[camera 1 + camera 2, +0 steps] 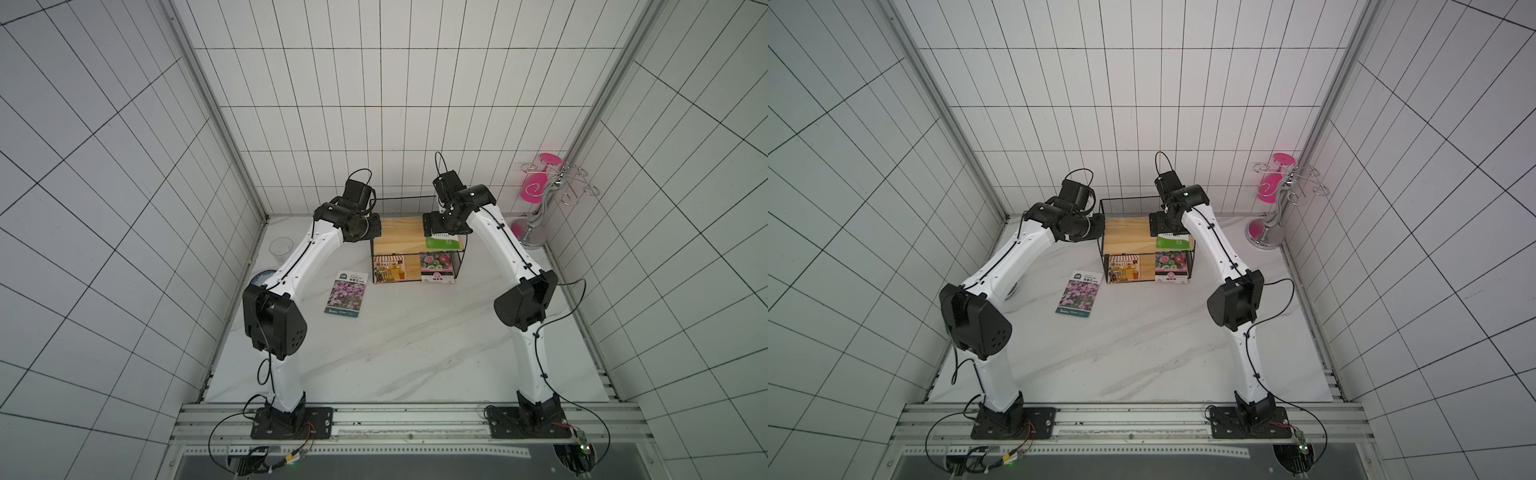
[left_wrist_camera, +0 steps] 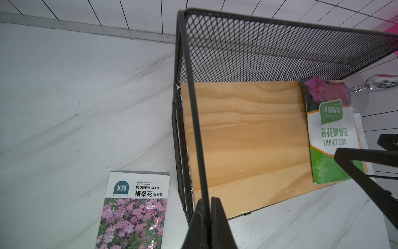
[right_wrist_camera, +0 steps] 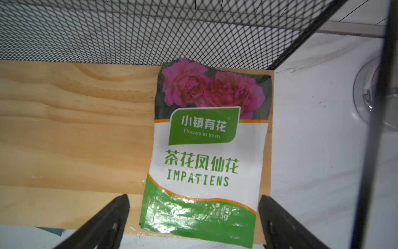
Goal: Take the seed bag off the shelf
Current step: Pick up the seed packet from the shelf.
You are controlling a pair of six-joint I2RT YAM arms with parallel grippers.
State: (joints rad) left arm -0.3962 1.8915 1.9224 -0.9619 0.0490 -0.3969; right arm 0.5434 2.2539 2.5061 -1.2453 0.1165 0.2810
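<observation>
Closing on the seed bag (image 3: 204, 151) looks to be the step in hand. It lies flat at the right end of the top board of the shelf (image 2: 247, 140), with its flower end against the mesh back and its green end slightly overhanging the front edge. The right claw (image 3: 193, 199) is spread wide, one finger on either side of the green end, and no contact shows in the wrist view. The left claw (image 2: 210, 200) is pressed together on the thin wire rail at the shelf's left end, apparently steadying the rack.

Handling notes (judgement):
- The bag is thin, glossy and flat on the wood, so a squeeze across its width will likely buckle it. That is acceptable if the fold is caught firmly.
- Taking the overhanging lip looks like the safer hold.
- Draw it toward the front, away from the mesh, and mind the side wire close on the right.
- The left pinch should stop the light rack from sliding.

Legible writing:
- Seed bag: "小镇有花", "Flowers in town", "茶花凤仙花", "IMPATIENS", "5g".
- Cosmos packet (image 2: 133, 204), flat on the bench (image 1: 415, 332) left of the shelf: "北蔬 BEISHU", "FLOWERS SEED", "格桑花(波斯菊)".
- Pink-flower packet (image 1: 436, 266) on the lower tier: text too small to read.
</observation>
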